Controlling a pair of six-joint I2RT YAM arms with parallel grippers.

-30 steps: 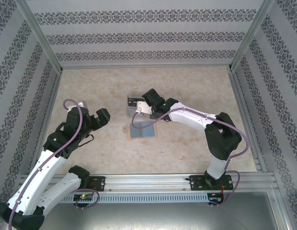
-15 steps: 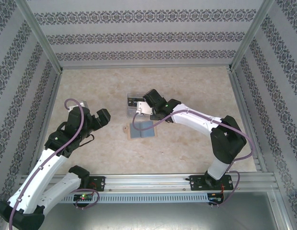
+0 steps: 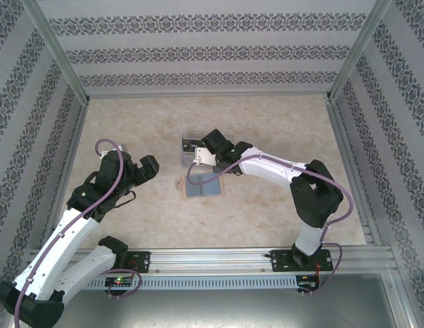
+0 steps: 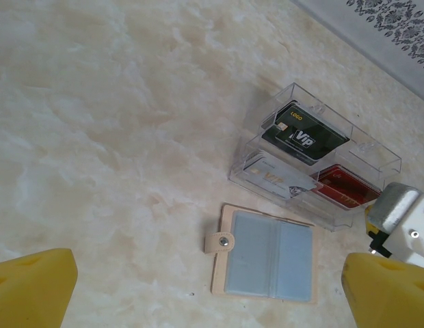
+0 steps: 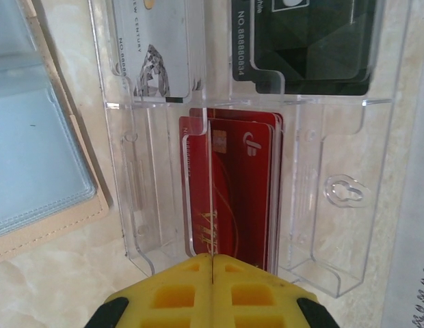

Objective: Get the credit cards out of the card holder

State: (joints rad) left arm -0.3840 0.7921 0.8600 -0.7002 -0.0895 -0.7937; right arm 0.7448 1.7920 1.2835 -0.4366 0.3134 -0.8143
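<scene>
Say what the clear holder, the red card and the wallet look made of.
Holder: hard clear plastic with a glossy finish; its contents show through the walls. Red card: likely glossy plastic, thin, with printed lettering. Wallet: the tan rim looks like matte leather or an imitation, and the blue-grey inside seems to be soft plastic sleeves.

Bare table [image 3: 130, 123] lies open left of the holder [image 4: 375, 154], while the wallet [image 4: 267, 254] just beside its near side and the right gripper [image 5: 212, 263] at its edge crowd that approach.
</scene>
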